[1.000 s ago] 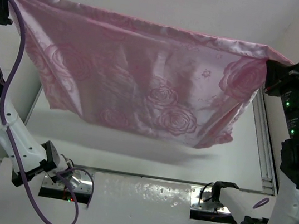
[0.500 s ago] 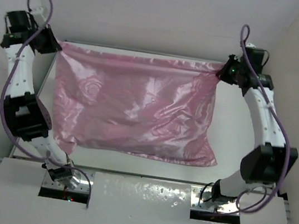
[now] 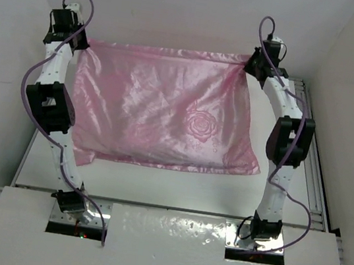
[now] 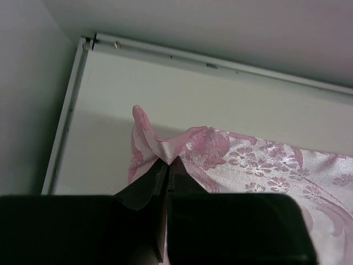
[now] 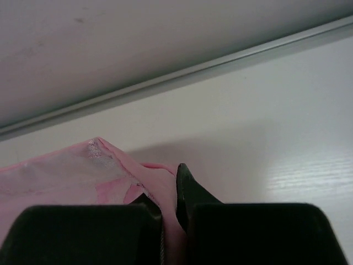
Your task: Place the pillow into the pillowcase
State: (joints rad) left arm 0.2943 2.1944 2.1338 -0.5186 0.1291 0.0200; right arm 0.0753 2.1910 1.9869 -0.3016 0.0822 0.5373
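White table (image 3: 155, 186) with the pink pillowcase (image 3: 160, 113) spread over its far half, stretched between both arms. Left gripper (image 4: 167, 164) clamped tight on the far-left corner. Right gripper (image 5: 170, 190) clamped tight on the far-right corner.

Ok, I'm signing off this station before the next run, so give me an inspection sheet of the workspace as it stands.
Surface: white table, mostly covered by fabric, with a bare strip along the near side.
Job's things: pillowcase, pink satin with a rose pattern, spread out and pinched at its two far corners. The pillow is not seen on its own; cannot tell whether it is inside.
Clutter: nothing seen.
Grippers: left gripper, jaws shut on the far-left corner; right gripper, jaws shut on the far-right corner.
Cables: purple cables loop loosely along both arms.
Surroundings: white walls on three sides; metal rail along the table's right edge.
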